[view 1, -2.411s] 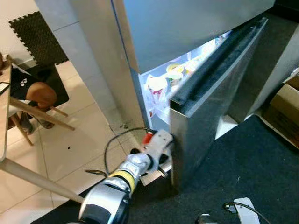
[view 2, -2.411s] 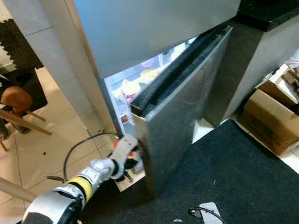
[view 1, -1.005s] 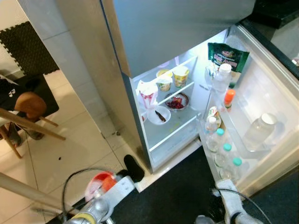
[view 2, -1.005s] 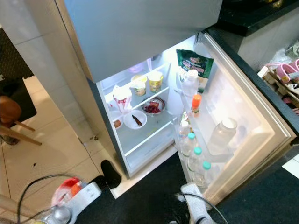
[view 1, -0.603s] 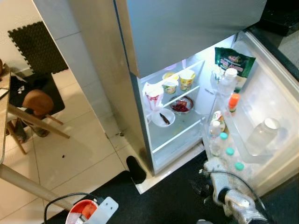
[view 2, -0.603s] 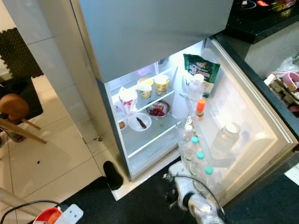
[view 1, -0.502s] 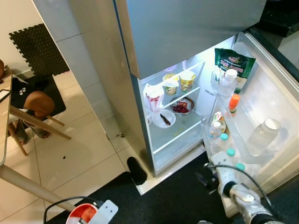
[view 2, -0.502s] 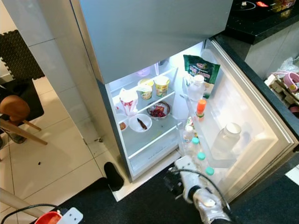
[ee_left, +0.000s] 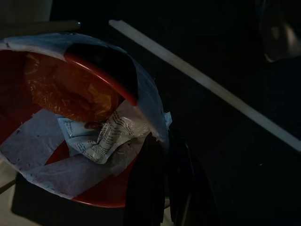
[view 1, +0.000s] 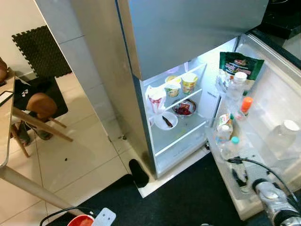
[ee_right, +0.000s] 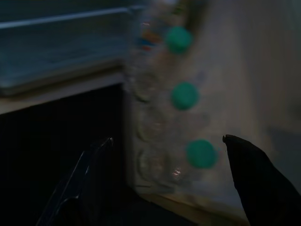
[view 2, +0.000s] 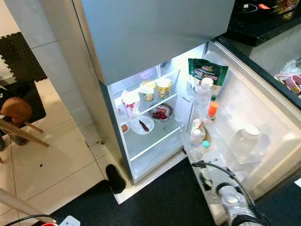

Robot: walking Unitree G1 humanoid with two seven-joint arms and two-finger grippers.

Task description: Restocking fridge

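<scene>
The left claw (ee_left: pixel 162 188) is pinching the wrapped red bowl (ee_left: pixel 70 122) by its rim, likely light but slippery, while the right claw (ee_right: pixel 164 179) is gaping open near the door bottles (ee_right: pixel 186 96).

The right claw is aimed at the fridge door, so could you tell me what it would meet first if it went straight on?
Probably the green-capped bottles in the door's bottom rack; the open right claw frames them, though blur leaves depth unclear.

**Open fridge shelves and door rack**

At centre frame we see the fridge (view 1: pixel 155 42) open. Its upper shelf (view 1: pixel 186 93) carries cups (view 1: pixel 189 81) and a white carton (view 1: pixel 157 97); two bowls (view 1: pixel 165 120) sit below. The door rack (view 1: pixel 244 141), at right, holds bottles (view 1: pixel 233 85) and a green bag (view 1: pixel 241 65).
</scene>
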